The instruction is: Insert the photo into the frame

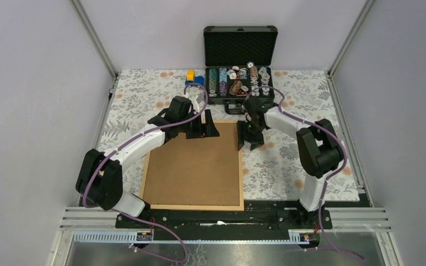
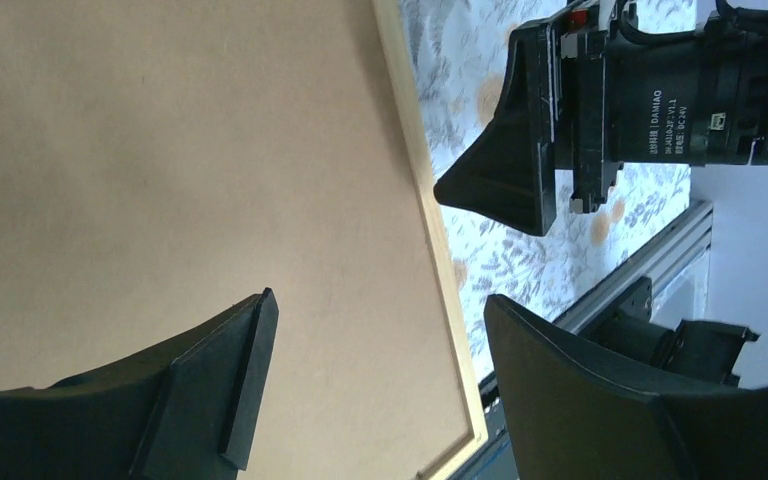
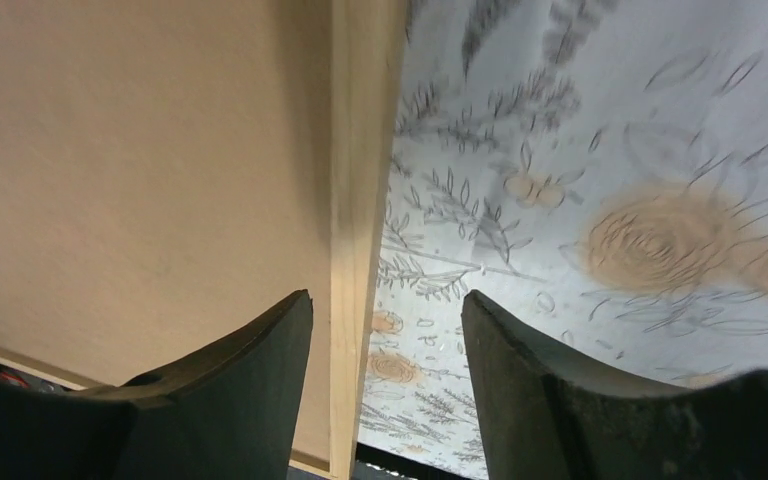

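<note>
Left claw, right claw open over frame with brown backing; case seemingly chip-filled.

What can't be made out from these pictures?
- The photo: in no view; the brown backing sheet fills the frame, hiding anything beneath.
- Markings on the chips in the black case: too small in the top view.
- Frame's near left corner: top view, covered by the left arm.
- Tablecloth pattern: blurred toward the right in the right wrist view.
</note>
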